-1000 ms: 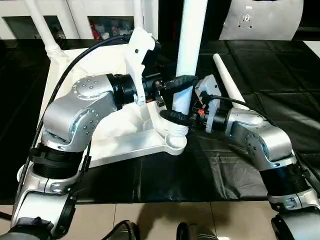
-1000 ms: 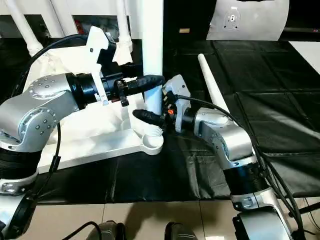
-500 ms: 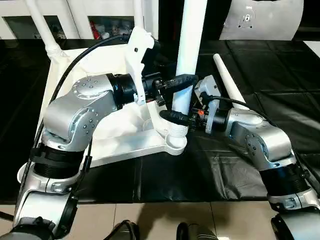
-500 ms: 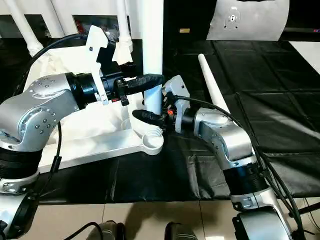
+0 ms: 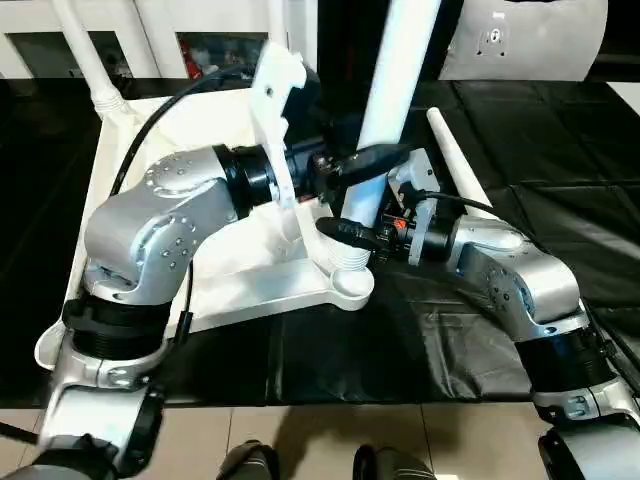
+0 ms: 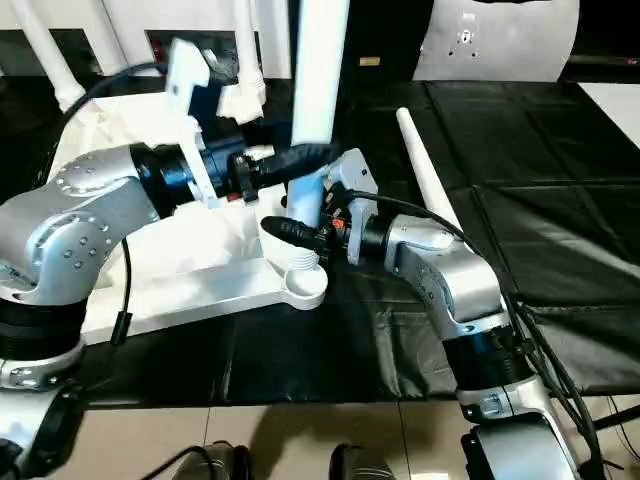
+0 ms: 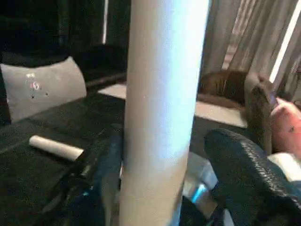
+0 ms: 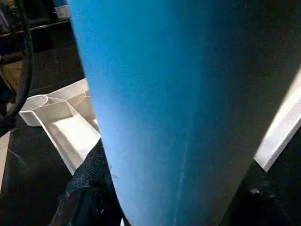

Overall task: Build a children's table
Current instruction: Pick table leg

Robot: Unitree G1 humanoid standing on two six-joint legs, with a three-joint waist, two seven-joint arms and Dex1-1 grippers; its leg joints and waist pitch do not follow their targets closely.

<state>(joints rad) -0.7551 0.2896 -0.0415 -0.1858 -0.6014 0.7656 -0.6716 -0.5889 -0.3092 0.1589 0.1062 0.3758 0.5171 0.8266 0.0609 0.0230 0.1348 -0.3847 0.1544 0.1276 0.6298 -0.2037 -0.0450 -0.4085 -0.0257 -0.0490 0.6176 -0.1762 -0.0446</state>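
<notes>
On the black mat a loose leg lies beside both grippers, which straddle the upright leg.

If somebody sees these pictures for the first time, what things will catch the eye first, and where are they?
In the middle, a long white leg is held tilted just above the near corner socket of the upside-down tabletop. The left gripper sits around it higher up, one finger apart from it in the left wrist view, and the right gripper is around it near its base. A spare leg lies on the black mat to the right.
</notes>
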